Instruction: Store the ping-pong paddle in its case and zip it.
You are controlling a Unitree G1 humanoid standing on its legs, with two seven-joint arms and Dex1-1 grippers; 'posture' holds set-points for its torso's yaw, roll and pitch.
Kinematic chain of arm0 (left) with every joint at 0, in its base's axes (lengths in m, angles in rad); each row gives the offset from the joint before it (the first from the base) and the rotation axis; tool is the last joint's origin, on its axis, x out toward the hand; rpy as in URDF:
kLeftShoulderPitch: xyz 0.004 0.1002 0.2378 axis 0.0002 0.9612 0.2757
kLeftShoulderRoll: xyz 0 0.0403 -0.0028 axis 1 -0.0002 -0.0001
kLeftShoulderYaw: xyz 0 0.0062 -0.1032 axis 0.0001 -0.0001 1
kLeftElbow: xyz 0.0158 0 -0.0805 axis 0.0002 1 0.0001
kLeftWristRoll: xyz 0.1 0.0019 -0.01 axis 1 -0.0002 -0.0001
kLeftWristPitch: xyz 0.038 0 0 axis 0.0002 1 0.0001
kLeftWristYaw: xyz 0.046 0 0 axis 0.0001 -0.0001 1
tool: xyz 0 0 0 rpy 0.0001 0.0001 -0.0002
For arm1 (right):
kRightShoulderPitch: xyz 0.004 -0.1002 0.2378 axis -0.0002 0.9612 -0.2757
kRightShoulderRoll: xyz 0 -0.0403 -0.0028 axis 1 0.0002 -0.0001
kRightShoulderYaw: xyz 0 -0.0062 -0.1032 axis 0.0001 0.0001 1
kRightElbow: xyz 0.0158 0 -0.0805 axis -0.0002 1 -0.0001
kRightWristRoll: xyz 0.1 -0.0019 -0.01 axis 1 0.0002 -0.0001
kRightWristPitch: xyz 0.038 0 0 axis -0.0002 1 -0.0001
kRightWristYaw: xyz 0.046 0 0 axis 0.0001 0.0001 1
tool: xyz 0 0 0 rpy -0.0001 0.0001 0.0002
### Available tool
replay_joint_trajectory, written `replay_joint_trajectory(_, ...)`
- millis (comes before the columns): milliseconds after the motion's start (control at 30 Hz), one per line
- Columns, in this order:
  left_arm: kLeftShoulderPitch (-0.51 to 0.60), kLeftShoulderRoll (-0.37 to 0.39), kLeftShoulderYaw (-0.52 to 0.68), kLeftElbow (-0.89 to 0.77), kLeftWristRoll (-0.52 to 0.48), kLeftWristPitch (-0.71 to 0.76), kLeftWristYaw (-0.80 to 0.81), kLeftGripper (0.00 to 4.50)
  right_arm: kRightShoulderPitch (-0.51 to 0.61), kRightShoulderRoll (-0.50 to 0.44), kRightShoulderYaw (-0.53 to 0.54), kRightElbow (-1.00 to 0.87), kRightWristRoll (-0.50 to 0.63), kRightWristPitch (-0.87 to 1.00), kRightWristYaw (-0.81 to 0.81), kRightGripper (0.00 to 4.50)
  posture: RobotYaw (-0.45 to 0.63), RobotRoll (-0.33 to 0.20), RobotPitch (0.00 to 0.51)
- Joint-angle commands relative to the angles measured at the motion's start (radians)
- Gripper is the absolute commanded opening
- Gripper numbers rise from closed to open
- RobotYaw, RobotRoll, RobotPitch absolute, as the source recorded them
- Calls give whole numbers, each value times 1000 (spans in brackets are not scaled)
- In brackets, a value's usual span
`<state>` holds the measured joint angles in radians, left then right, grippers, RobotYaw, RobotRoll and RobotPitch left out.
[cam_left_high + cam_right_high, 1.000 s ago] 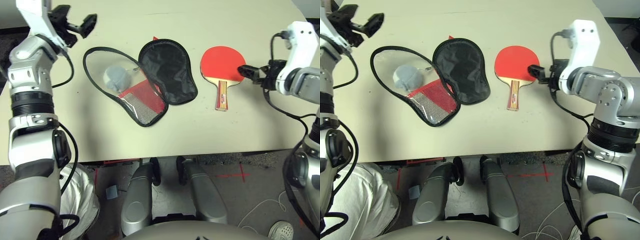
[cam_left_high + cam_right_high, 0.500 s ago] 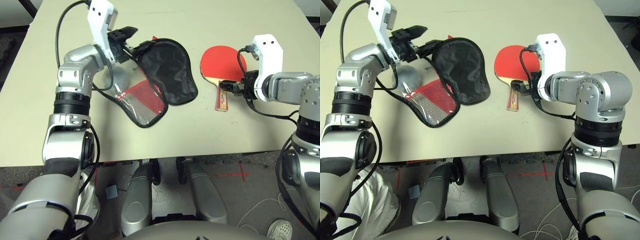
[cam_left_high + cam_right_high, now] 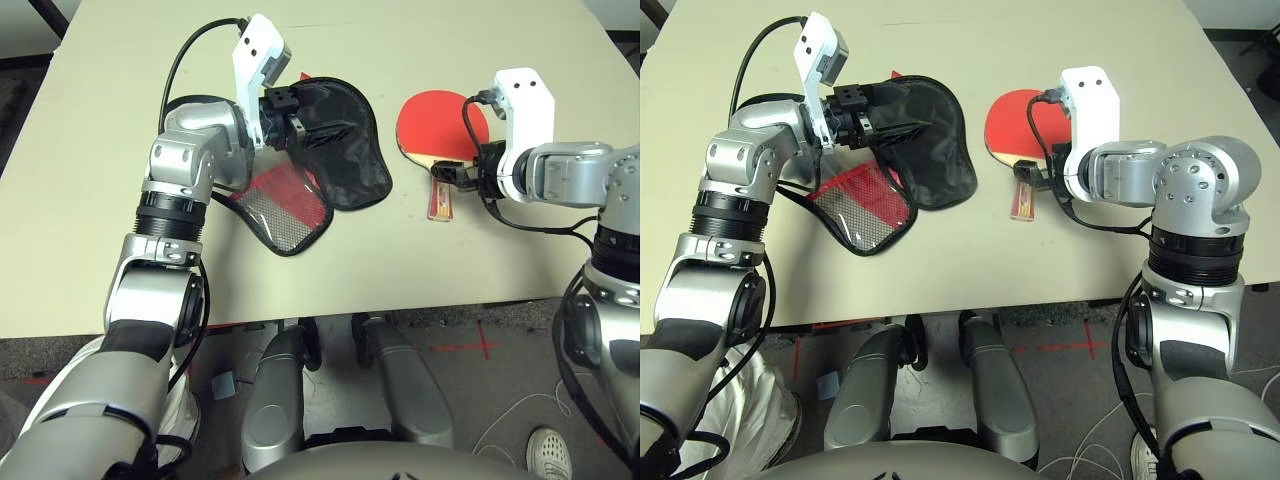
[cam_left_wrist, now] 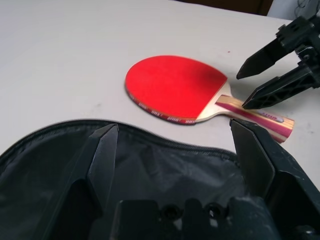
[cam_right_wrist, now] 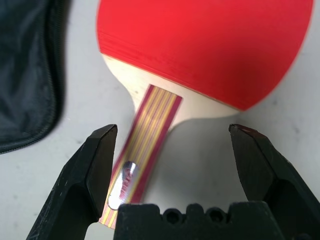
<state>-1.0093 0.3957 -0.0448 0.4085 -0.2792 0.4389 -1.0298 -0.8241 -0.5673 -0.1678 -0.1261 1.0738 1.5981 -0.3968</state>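
The ping-pong paddle [image 3: 435, 120] lies flat on the table with its red face up and its striped wooden handle [image 5: 145, 135] pointing toward the table's front edge. My right gripper [image 5: 172, 131] is open, its fingers on either side of the handle, which lies closer to one finger [image 5: 97, 165]. To the paddle's left the case [image 3: 345, 150] lies unzipped and spread out, black lining up, with its red mesh half [image 3: 285, 195] beside it. My left gripper [image 3: 340, 130] hangs open just over the black lining [image 4: 150, 170], holding nothing.
The beige table [image 3: 450, 260] has free room in front of the paddle and the case, with its front edge close to my body. My left forearm [image 3: 190, 160] lies across the left part of the case.
My left arm has swung in from the far left to over the case's black lining. My right gripper has moved from the blade's right edge to the handle.
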Motion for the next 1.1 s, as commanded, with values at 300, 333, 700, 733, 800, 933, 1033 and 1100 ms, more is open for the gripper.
replay_joint_trajectory(300,13,-22,-21,-33,-7,9,-8,4500,-23,85,53,105,129,16,-208,4461,-148,0,296)
replay_joint_trajectory(333,13,-22,-21,-35,-7,10,-8,4500,-30,89,63,113,127,16,-211,4461,-148,0,296)
replay_joint_trajectory(700,29,-14,-16,-70,-14,36,-4,4500,-56,120,70,149,78,16,-254,1543,-135,0,303)
replay_joint_trajectory(733,31,-15,-16,-72,-14,38,-3,4500,-55,121,59,148,72,16,-263,1358,-135,0,304)
replay_joint_trajectory(800,34,-17,-17,-74,-13,39,-2,4500,-54,122,44,148,61,16,-272,1132,-138,0,305)
replay_joint_trajectory(933,33,-21,-20,-70,-11,38,-2,4500,-67,126,20,160,20,16,-271,1085,-138,0,309)
replay_joint_trajectory(1033,30,-21,-20,-67,-11,39,-3,4500,-101,144,9,175,-23,16,-271,1080,-138,0,310)
replay_joint_trajectory(1100,26,-19,-20,-66,-11,41,-5,4500,-135,139,13,191,-45,16,-252,1079,-140,0,311)
